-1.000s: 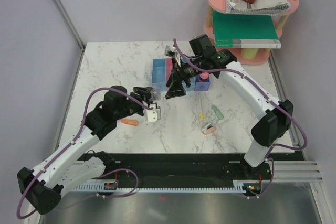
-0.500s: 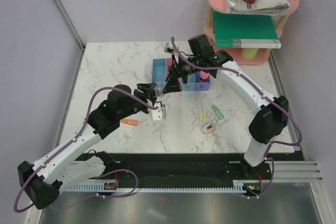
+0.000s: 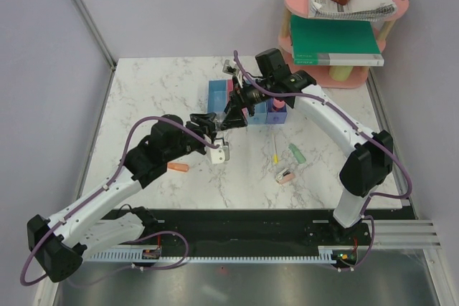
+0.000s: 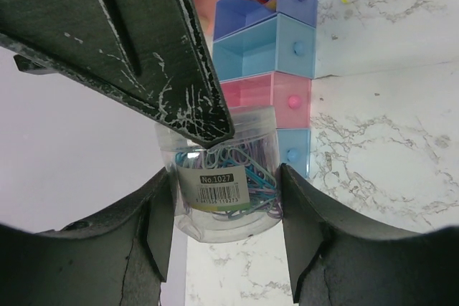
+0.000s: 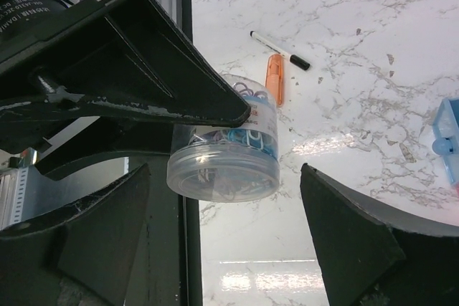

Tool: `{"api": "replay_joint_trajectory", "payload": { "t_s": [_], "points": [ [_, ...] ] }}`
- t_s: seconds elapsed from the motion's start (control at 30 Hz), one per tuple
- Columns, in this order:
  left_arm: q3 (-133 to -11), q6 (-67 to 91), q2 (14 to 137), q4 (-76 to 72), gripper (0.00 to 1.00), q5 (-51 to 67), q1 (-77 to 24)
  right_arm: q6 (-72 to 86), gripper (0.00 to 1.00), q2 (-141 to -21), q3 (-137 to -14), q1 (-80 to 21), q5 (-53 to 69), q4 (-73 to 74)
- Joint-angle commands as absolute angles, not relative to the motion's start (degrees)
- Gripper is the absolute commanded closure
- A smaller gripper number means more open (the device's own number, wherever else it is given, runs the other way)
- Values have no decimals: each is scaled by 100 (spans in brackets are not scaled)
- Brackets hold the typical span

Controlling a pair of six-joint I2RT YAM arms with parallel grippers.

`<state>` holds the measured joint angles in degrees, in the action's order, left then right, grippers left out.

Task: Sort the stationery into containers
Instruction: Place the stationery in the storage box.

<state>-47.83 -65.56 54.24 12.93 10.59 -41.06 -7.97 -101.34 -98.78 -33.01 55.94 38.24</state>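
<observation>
**A:** Where is the thing in hand?

**B:** The clear jar of paper clips (image 4: 219, 177) hangs in the air above the desk (image 4: 373, 105). It is just in front of the row of bins (image 4: 294, 48), at the row's light-blue end. The left jaws are clamped on its round sides.

**A:** And the right jaws?

**B:** They are spread wide, one on either side of the jar, with a gap on both sides. To me it looks like a hand-over.

**A:** How should it be done well?

**B:** I would centre the right jaws on the jar's wall, clear of the left ones, and close them squarely. The plastic looks smooth and curved, so an off-centre pinch could squirt it out. The left jaws should let go only once the right ones are gripping firmly. The jar should also stay level.

**A:** Will it fit in a bin?

**B:** I cannot tell from here.

**A:** What else is waiting?

**B:** The orange stick (image 5: 275, 80) and the black pen (image 5: 280, 51) lie on the desk, well away from the row.
</observation>
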Motion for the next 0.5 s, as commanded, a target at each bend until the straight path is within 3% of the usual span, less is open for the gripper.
{"api": "replay_joint_trajectory", "payload": {
  "t_s": [0.0,0.17,0.47],
  "points": [
    [-4922,-6609,5414,861,90,1116,-4148,-738,7,-10046,-9756,-3322,5880,3569],
    [-4931,-6645,5414,861,91,1125,-4148,-642,10,-10064,-9589,-3384,5819,3463],
    [-4896,-6662,5405,852,91,1134,-4148,-527,32,-10028,-9624,-3410,5643,3358]
  ]
}}
